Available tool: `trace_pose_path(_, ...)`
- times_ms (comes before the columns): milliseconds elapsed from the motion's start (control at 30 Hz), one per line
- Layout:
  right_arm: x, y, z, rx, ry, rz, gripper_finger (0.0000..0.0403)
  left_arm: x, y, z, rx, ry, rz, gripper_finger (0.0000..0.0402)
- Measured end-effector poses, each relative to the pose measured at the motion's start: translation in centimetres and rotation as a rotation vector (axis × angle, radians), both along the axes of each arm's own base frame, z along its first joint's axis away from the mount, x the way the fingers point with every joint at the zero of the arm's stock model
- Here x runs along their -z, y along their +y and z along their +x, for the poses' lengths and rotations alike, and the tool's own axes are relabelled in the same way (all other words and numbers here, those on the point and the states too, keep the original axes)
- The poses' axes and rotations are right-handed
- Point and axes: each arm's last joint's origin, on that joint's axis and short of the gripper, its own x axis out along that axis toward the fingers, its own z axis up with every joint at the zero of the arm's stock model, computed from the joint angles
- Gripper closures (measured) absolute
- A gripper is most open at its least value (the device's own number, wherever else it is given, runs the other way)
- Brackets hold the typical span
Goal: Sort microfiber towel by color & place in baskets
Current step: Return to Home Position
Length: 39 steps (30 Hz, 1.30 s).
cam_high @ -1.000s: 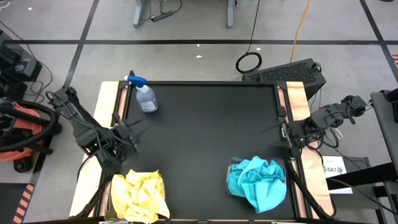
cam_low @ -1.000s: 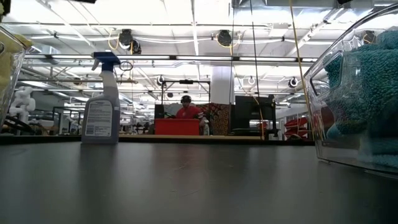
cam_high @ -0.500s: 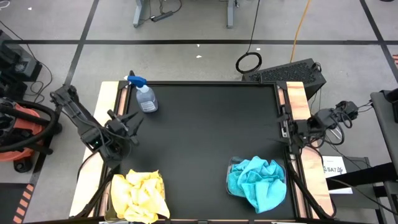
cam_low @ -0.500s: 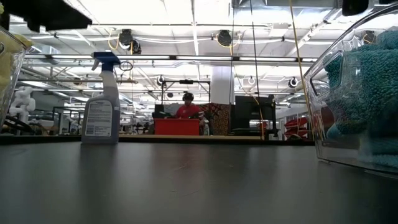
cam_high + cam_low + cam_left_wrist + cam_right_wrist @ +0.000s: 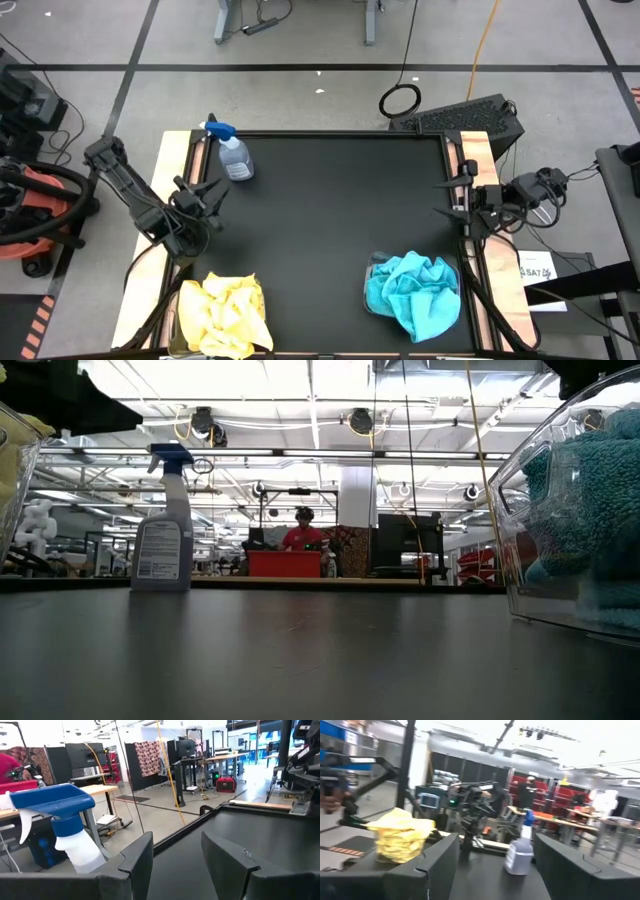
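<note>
Well, the bright yellow fuzzy microfiber towels [image 5: 225, 312] sit heaped in a clear plastic rectangular bin [image 5: 22, 490] at about 7 o'clock on the black tabletop [image 5: 330, 210], the pile bulging above the rim. Over at 5 o'clock, the turquoise blue fuzzy microfiber towels [image 5: 412, 292] fill the matching clear bin [image 5: 540, 560], one fold drooping over its near edge. The two bins stand well apart, with bare table between them. No cloth lies loose on the surface.

At 9 o'clock, the left gripper [image 5: 208, 197] hangs at the table's edge, pointing inward; its two dark fingers are spread with nothing between them. Opposite, at 3 o'clock, the right gripper [image 5: 445, 198] hangs at its own edge, facing the first, fingers likewise parted and empty. Both are clear of the bins.

Up at 11 o'clock, a clear spray bottle with a blue trigger [image 5: 232, 155] stands upright near the corner. Far behind the table, at 12 o'clock, a person in a red top [image 5: 302, 538] is at a red bench.
</note>
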Motion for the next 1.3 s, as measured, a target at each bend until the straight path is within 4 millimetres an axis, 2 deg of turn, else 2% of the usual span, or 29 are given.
trace_pose_path(133,0.0,0.1,0.4,0.025,0.016,0.002,0.0156,-0.3,0.2,-0.2,0.006,-0.039,-0.043,0.0226)
trace_pose_path(267,-0.1,0.4,1.0,0.015,0.025,0.095,0.0156,-0.9,-0.1,-0.1,0.019,-0.123,-0.136,0.0226)
trace_pose_path(533,0.1,0.7,1.8,0.025,0.057,0.346,0.0156,-5.0,-1.5,1.0,0.094,-0.235,-0.452,0.0226)
trace_pose_path(667,0.2,1.0,2.2,-0.029,0.077,0.435,0.0156,-7.3,-3.1,2.3,0.256,-0.201,-0.516,0.0226)
trace_pose_path(800,0.2,1.6,2.7,-0.162,0.117,0.486,0.0156,-10.2,-4.9,3.7,0.583,-0.172,-0.393,0.0226)
trace_pose_path(933,0.0,2.4,3.4,-0.297,0.136,0.472,0.0156,-11.8,-6.6,4.7,0.845,-0.192,-0.103,0.0226)
trace_pose_path(1100,-1.0,3.4,4.4,-0.448,0.06,0.36,0.0156,-12.2,-7.6,5.5,0.904,-0.201,0.157,0.0226)
trace_pose_path(1300,-2.9,4.2,5.1,-0.561,-0.015,0.141,0.0156,-12.1,-7.1,6.2,0.875,-0.175,0.224,0.0226)
